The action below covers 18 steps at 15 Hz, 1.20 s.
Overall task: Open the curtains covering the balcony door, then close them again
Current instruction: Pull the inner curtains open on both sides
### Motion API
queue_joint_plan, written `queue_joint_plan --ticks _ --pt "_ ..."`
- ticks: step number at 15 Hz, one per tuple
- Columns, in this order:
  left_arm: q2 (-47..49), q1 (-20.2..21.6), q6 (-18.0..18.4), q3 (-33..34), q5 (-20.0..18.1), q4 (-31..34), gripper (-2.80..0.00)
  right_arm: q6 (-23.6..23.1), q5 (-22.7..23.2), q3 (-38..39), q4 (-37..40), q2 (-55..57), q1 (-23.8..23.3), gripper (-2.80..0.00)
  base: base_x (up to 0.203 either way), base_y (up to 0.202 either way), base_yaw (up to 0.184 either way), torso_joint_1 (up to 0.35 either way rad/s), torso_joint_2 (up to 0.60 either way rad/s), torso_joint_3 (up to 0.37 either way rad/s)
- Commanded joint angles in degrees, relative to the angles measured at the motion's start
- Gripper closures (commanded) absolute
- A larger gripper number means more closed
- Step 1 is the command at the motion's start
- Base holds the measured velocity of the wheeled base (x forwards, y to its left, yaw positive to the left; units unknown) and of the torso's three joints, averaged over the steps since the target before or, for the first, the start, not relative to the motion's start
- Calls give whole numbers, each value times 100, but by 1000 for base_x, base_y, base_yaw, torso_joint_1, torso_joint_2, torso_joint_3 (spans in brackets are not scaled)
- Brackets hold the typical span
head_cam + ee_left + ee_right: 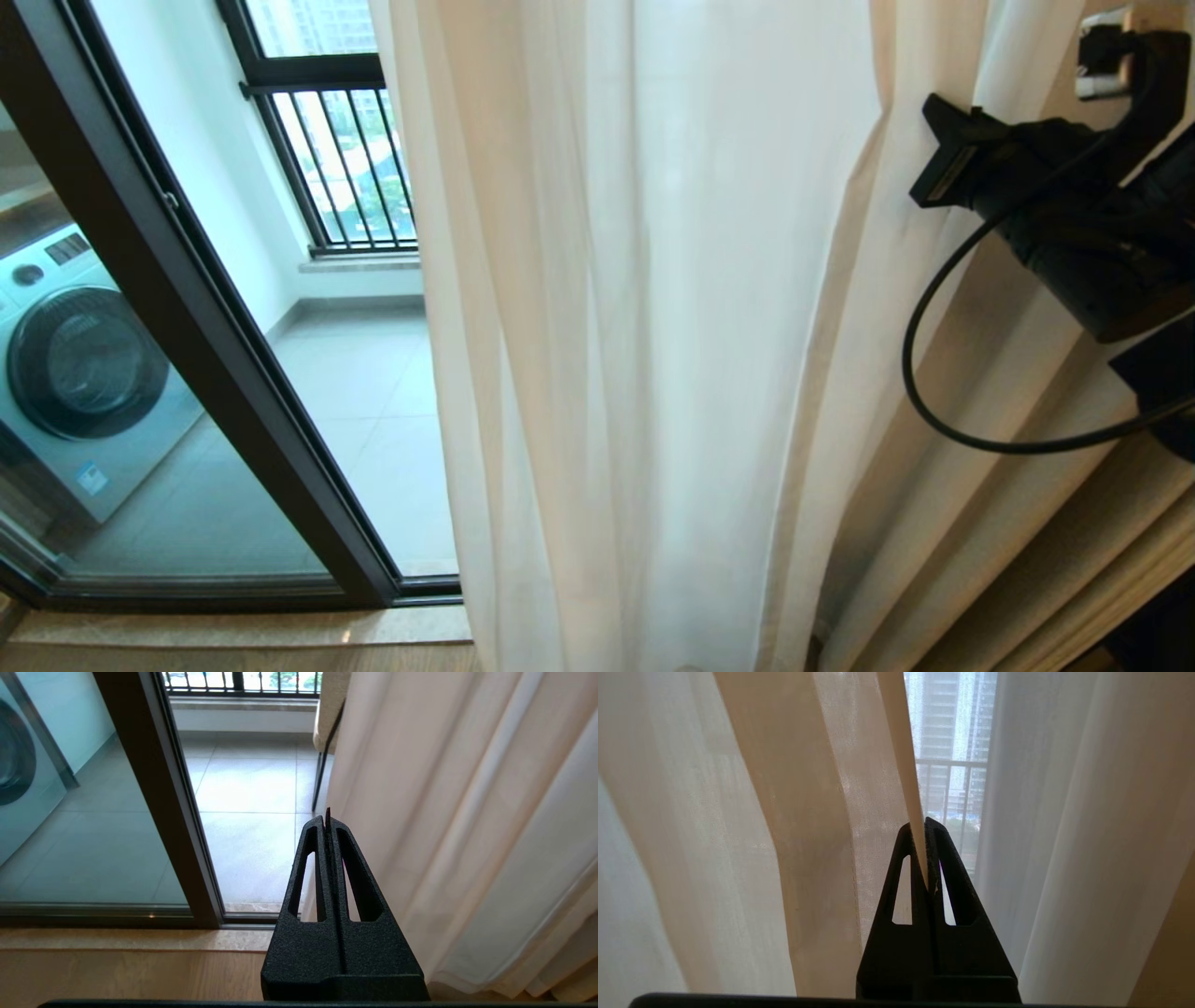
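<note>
Right gripper (926, 833): jaws pinching hem of sheer white curtains (653, 308), soft folds; balcony door (187, 308) at 9 o'clock.

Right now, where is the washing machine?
In the head view the washing machine sits at the far left, out on the balcony behind the glass of the balcony door, left of the sheer white curtains.

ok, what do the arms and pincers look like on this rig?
Both pincers are matte black with a grainy texture: two tapered fingers, each with a long slot cut through, on a blocky base. See the left pincer and the right pincer. The head view shows the right arm in black housing with a looping black cable.
</note>
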Motion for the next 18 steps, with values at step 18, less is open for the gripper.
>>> queue_joint_plan --ticks 18 --pt "-2 7 -3 0 2 -1 0 -33 -25 -1082 994 5 -1132 0 0 0 0 0 0 0"
